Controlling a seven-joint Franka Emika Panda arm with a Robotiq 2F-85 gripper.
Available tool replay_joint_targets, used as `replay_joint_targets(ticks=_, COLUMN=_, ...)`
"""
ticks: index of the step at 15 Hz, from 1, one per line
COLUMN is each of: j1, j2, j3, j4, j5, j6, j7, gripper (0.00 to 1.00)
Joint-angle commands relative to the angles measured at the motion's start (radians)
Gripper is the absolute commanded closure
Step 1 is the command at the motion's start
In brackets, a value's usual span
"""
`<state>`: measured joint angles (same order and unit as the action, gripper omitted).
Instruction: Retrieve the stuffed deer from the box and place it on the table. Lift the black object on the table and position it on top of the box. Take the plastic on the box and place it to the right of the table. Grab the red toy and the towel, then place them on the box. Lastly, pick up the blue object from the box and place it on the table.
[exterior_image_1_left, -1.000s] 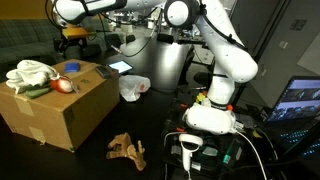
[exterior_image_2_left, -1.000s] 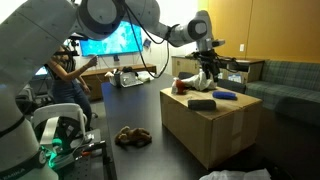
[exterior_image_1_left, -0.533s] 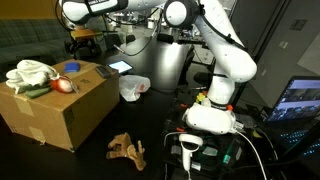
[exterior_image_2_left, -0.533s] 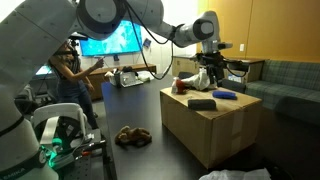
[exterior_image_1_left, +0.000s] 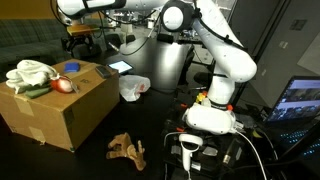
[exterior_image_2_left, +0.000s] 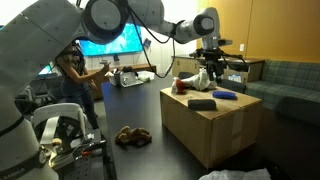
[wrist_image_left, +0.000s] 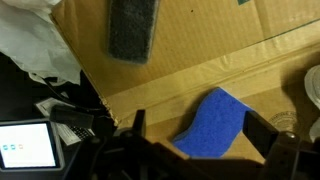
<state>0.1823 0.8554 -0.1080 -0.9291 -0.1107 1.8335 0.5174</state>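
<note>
The cardboard box (exterior_image_1_left: 60, 115) carries a white towel (exterior_image_1_left: 30, 72), a red toy (exterior_image_1_left: 63, 85) and the blue object (exterior_image_1_left: 72, 68). In an exterior view the black object (exterior_image_2_left: 202, 104) and the blue object (exterior_image_2_left: 224, 95) lie on the box top (exterior_image_2_left: 215, 125). My gripper (exterior_image_1_left: 80, 40) hovers above the box's far end, open and empty. In the wrist view its fingers (wrist_image_left: 198, 138) straddle the blue object (wrist_image_left: 215, 120) from above, with the black object (wrist_image_left: 132, 28) farther off. The stuffed deer (exterior_image_1_left: 127, 150) lies on the dark table; it also shows in the exterior view (exterior_image_2_left: 131, 136).
A crumpled white plastic bag (exterior_image_1_left: 134, 87) sits on the table beside the box. My arm's base (exterior_image_1_left: 212, 115) stands close by, with cables and a green-lit device (exterior_image_1_left: 190, 148) in front. A person (exterior_image_2_left: 72, 75) and a monitor (exterior_image_2_left: 110, 40) are behind.
My gripper has shifted slightly along the box's far end, over the blue object. Nothing on the box or table has moved.
</note>
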Motion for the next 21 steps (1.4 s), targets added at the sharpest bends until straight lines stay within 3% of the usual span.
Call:
replay_joint_targets(ticks=1, j1=-0.019, j2=0.099, j3=0.034, j4=0.169, j5=0.026, j6=-0.014, j7=-0.054, gripper=0.0)
replay_joint_targets(ticks=8, j1=-0.018, j2=0.179, j3=0.078, j4=0.235, j5=0.042, j6=0.018, j7=-0.094, gripper=0.0)
replay_joint_targets(ticks=12, j1=-0.001, j2=0.139, j3=0.069, j4=0.156, j5=0.017, j6=0.057, j7=-0.068, gripper=0.0)
replay_joint_targets(ticks=16, j1=0.015, j2=0.094, j3=0.057, j4=0.06, j5=-0.006, j6=0.193, j7=-0.051, gripper=0.0)
replay_joint_targets(ticks=21, j1=0.014, j2=-0.006, j3=0.048, j4=-0.185, j5=-0.012, j6=0.333, j7=-0.038, gripper=0.0)
